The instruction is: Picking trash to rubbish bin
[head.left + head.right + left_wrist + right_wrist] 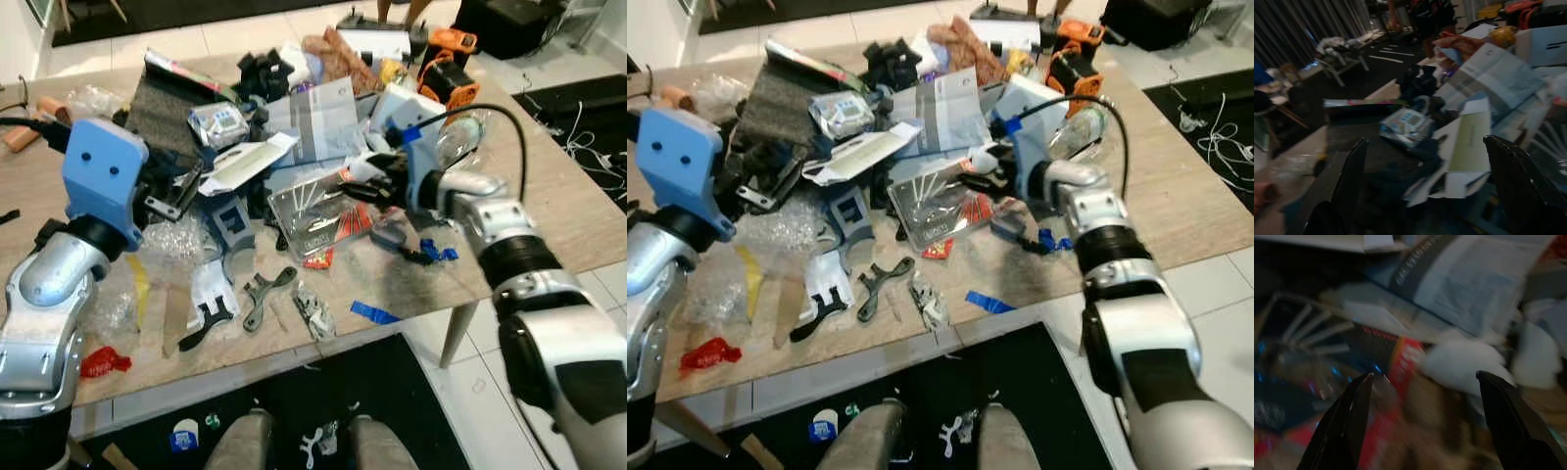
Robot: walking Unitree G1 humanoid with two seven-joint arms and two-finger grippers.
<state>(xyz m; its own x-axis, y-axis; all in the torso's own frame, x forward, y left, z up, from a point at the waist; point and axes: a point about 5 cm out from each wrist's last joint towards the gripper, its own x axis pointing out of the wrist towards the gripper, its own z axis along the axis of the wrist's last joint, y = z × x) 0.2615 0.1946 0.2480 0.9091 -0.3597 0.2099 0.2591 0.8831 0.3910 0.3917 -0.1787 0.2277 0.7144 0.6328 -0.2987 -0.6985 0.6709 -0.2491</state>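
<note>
A wooden table (549, 211) is heaped with trash. My right gripper (364, 182) is open low over the pile's middle. In the right wrist view its fingertips (1364, 387) straddle a white crumpled wad (1464, 360) and a clear blister pack with a red card (318, 217). My left gripper (1426, 142) is open, hovering at the pile's left side. It faces a flattened white and green carton (1464, 156) and a silver foil packet (220, 122). Nothing is held by either gripper.
A grey printed sheet (318, 122), clear plastic wrap (171, 240), a red wrapper (103, 362) and blue tape scraps (374, 313) lie about. Black metal parts (265, 294) sit near the front edge. An orange tool (446, 73) stands at the back right. Cables (588, 147) trail on the floor.
</note>
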